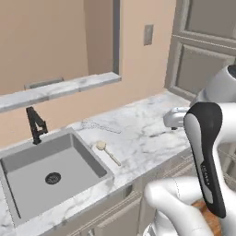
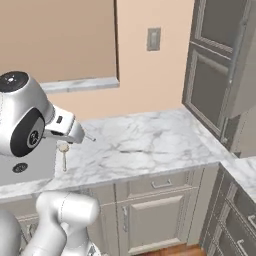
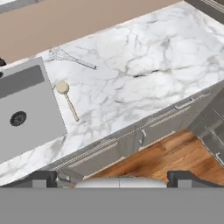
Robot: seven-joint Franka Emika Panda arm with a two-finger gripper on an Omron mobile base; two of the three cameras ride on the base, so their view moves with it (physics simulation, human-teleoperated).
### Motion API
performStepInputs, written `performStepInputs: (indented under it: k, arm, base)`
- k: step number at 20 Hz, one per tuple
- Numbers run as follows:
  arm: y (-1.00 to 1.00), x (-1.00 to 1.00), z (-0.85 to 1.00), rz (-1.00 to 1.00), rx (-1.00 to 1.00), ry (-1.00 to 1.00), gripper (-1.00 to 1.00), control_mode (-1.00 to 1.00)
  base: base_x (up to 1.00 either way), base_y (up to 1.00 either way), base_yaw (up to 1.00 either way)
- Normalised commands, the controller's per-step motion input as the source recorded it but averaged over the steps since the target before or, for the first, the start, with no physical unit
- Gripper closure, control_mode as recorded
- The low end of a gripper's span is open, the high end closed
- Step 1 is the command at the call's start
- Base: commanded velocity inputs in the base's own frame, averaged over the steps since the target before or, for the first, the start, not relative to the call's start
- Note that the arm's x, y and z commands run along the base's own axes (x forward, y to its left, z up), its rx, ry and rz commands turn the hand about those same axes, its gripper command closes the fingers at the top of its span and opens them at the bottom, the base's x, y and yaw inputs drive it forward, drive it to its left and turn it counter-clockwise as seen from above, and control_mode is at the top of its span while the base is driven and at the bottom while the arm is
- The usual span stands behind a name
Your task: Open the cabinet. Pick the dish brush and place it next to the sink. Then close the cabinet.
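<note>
One dish brush lies on the marble counter beside the single sink, well apart from the released, empty gripper.

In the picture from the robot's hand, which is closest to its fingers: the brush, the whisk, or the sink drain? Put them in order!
Measured from the gripper at the bottom of the hand view:
1. The brush, lying on the counter just right of the sink.
2. The sink drain, farther left, in the basin floor.
3. The whisk, up the counter near the wall.

The drain and whisk are fairly close to call.
</note>
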Motion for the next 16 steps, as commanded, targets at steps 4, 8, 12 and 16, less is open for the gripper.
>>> performStepInputs:
  k: [4, 8, 12, 16]
  arm:
    - [0.00, 0.00, 0.00, 0.00, 0.00, 0.00, -1.00, 1.00]
    - [0.00, 0.00, 0.00, 0.00, 0.00, 0.00, -1.00, 1.00]
    - [0.00, 0.00, 0.00, 0.00, 0.00, 0.00, -1.00, 1.00]
    - [0.00, 0.00, 0.00, 0.00, 0.00, 0.00, -1.00, 1.00]
  base:
    - [-0.26, 0.00, -0.84]
    - [-0.11, -0.03, -0.84]
    - [-0.07, -0.17, -0.82]
    - [-0.01, -0.26, -0.81]
